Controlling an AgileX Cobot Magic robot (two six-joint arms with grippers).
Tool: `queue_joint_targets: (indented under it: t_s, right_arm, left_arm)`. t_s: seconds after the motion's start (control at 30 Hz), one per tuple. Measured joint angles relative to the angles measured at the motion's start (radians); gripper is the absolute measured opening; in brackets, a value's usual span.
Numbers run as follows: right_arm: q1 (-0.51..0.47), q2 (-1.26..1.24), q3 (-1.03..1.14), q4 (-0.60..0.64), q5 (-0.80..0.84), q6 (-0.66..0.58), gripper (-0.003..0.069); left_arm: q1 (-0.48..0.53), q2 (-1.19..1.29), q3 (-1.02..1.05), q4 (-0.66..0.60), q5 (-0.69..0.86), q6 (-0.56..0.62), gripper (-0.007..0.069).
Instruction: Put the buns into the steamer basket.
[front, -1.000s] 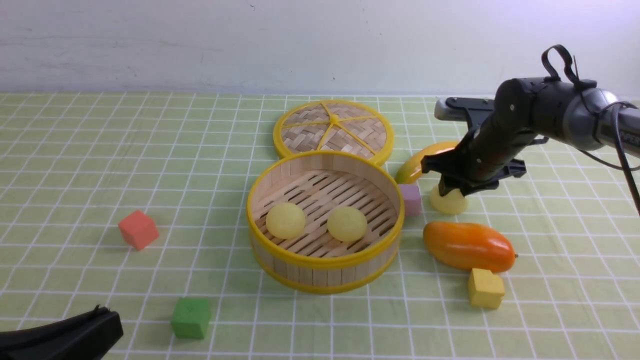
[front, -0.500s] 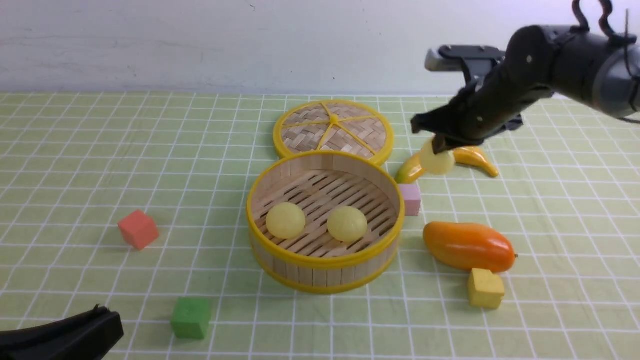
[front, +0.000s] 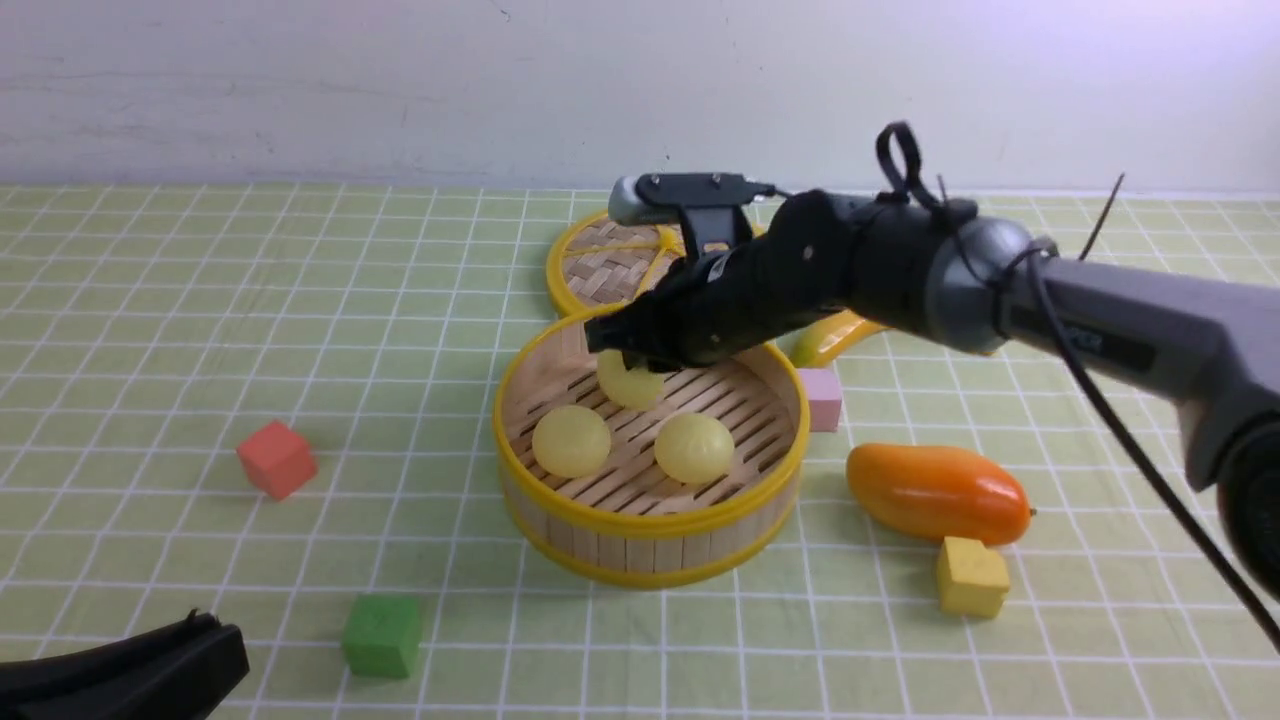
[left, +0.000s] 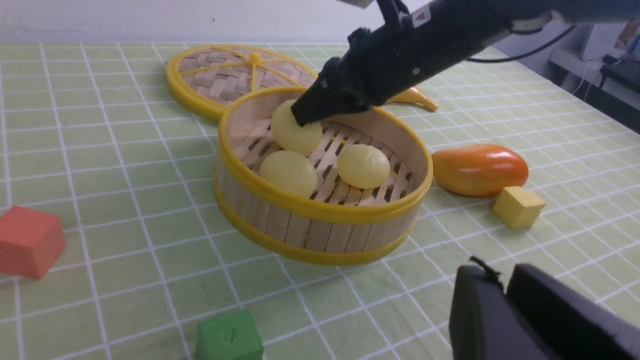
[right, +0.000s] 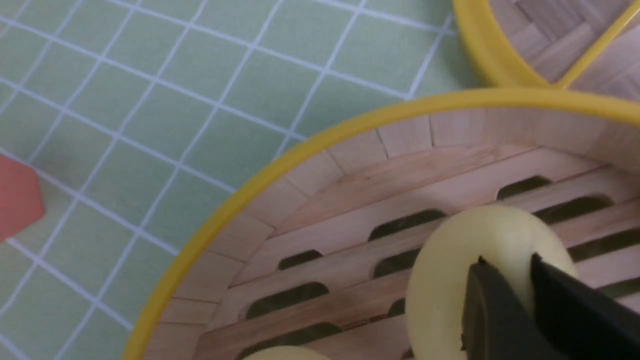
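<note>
The right arm reached in from the right over the steamer basket, which sat mid-table with its flat lid lying just beyond its far rim. Inside the basket, a left bun and a right bun rested side by side on the near part of the slatted floor. The right gripper was down in the far-left part of the basket, pinched tight on a third bun. I couldn't tell whether that one touched the slats. An orange mango lay right of the basket, a yellow cube just beside its near end. The left gripper hung well above the table at the near left, and I couldn't make out whether its jaws were parted.
</note>
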Motion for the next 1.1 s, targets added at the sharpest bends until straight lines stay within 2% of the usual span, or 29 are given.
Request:
queue_joint_targets:
  t_s: [0.03,0.1,0.13,0.2,0.27,0.37,0.4,0.5,0.57,0.67,0.73,0.83,0.93,1.1]
  right_arm:
    - [0.002,0.007,0.0,0.0,-0.003,0.0,0.0129]
    - [0.002,0.009,0.0,0.001,-0.004,0.0,0.0211]
    - [0.002,0.008,0.0,0.001,-0.004,0.0,0.0219]
    - [0.002,-0.017,0.0,0.0,0.034,0.0,0.0331]
    - [0.002,-0.064,0.0,-0.005,0.102,0.0,0.0401]
    - [0.0,-0.137,0.0,-0.019,0.202,0.003,0.0435]
    - [-0.003,-0.211,0.003,-0.051,0.3,0.027,0.0437]
    - [-0.003,-0.366,0.049,-0.143,0.47,0.109,0.0382]
    - [0.004,-0.467,0.118,-0.207,0.546,0.158,0.0311]
    - [0.011,-0.572,0.208,-0.258,0.589,0.201,0.0223]
    - [0.015,-0.688,0.326,-0.291,0.618,0.237,0.0127]
    - [0.015,-0.799,0.417,-0.305,0.695,0.243,0.0048]
    - [0.015,-0.878,0.457,-0.308,0.79,0.245,-0.0002]
    - [0.015,-0.947,0.462,-0.308,0.835,0.245,-0.002]
  left_arm:
    - [0.0,0.0,0.0,0.0,0.0,0.0,0.0081]
    - [0.0,0.0,0.0,0.0,0.0,0.0,0.0082]
    - [0.0,0.0,0.0,-0.001,0.0,0.0,0.0083]
    - [0.0,0.0,0.0,-0.001,0.0,0.0,0.0085]
    - [0.0,0.0,0.0,-0.001,0.001,0.0,0.0088]
    - [0.0,0.0,0.0,-0.002,0.001,0.0,0.0091]
    - [0.0,0.0,0.0,-0.002,0.001,0.0,0.0092]
    - [0.0,0.0,0.0,-0.002,0.001,0.0,0.0093]
    - [0.0,0.0,0.0,-0.002,0.001,0.0,0.0097]
    - [0.0,0.0,0.0,-0.002,0.001,0.0,0.0099]
    - [0.0,0.0,0.0,-0.002,0.001,0.0,0.0102]
    - [0.0,0.0,0.0,-0.002,0.001,0.0,0.0104]
    - [0.0,0.0,0.0,-0.002,0.001,0.0,0.0109]
    - [0.0,0.0,0.0,-0.002,0.001,0.0,0.0112]
